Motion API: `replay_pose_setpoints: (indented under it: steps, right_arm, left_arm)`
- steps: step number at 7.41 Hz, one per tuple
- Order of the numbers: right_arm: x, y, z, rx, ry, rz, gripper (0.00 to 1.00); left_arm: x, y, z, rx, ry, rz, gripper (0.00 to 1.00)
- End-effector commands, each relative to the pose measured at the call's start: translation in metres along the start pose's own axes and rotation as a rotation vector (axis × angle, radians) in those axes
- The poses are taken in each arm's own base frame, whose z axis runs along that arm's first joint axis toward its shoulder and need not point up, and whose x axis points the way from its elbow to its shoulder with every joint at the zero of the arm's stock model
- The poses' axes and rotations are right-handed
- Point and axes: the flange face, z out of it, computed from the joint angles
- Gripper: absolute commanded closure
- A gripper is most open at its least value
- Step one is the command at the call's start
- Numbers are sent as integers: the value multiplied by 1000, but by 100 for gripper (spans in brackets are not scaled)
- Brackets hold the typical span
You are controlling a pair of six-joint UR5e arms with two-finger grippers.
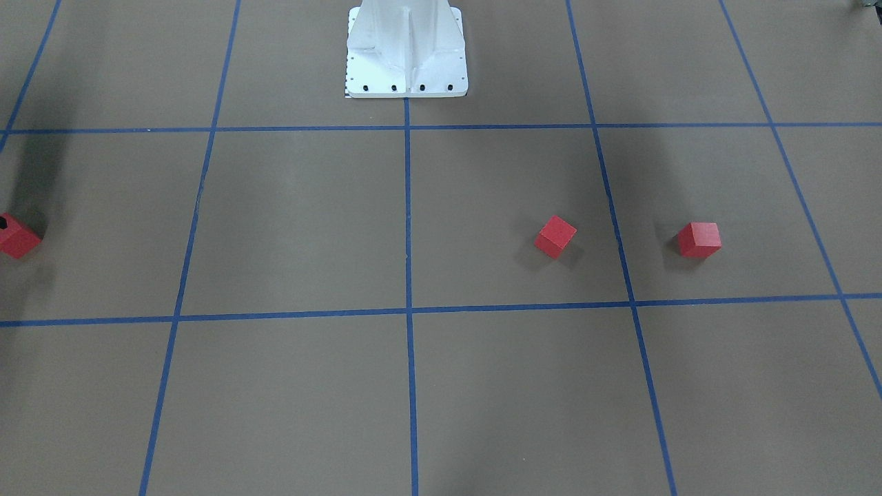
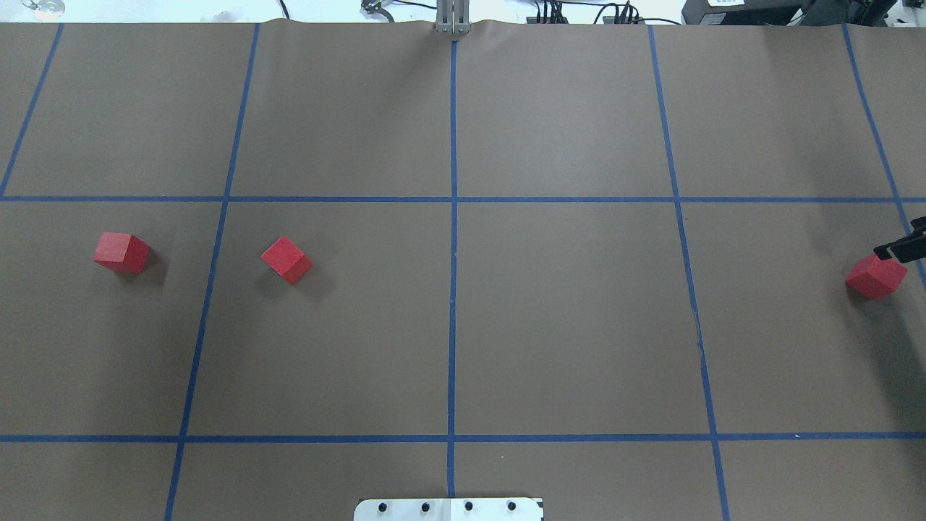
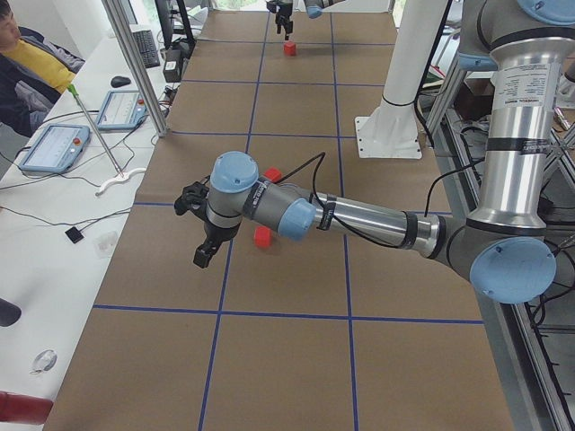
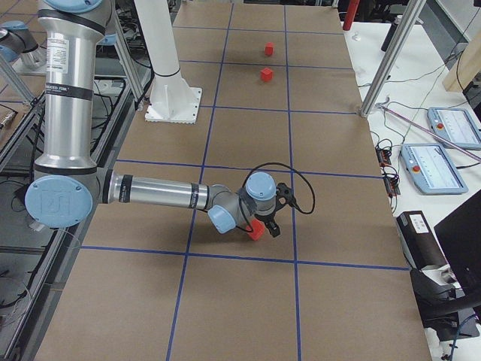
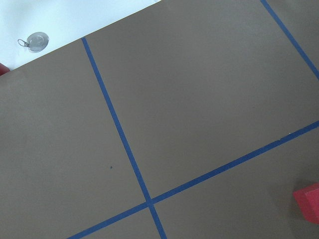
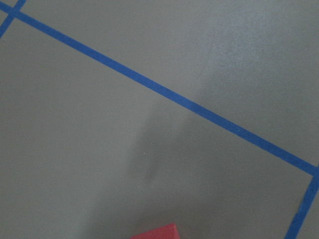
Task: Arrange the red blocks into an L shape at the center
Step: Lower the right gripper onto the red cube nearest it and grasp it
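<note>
Three red blocks lie on the brown floor. In the overhead view two sit on the left, the outer block (image 2: pixel 121 252) and the inner block (image 2: pixel 286 259); the third (image 2: pixel 876 276) is at the far right edge. A black tip of my right gripper (image 2: pixel 901 250) touches that third block's upper right; the gripper is open. The right side view shows this gripper (image 4: pixel 272 224) at the block (image 4: pixel 257 230). My left gripper (image 3: pixel 203 251) shows only in the left side view, hovering beside the two left blocks (image 3: pixel 262 236). The center tape line (image 2: pixel 453 318) has no block near it.
The white robot base (image 1: pixel 406 62) stands at the table's robot side on the middle line. A person (image 3: pixel 31 63), tablets and aluminium posts (image 3: pixel 135 63) stand along the operators' side. More tablets (image 4: pixel 443 165) lie beside the table.
</note>
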Motion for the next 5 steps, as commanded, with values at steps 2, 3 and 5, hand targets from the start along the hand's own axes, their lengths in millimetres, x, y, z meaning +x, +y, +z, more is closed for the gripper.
replay_pose_setpoints:
  steps: [2, 3, 5]
  right_arm:
    - [-4, 15, 23, -25, -20, -32, 1]
    - [-10, 12, 26, -26, -21, -45, 1]
    - [-12, 12, 34, -35, 20, -61, 16]
  left_arm:
    - [0, 2, 0, 5, 0, 4, 0]
    - [0, 2, 0, 5, 1, 4, 0]
    - [-1, 5, 1, 2, 1, 0, 0]
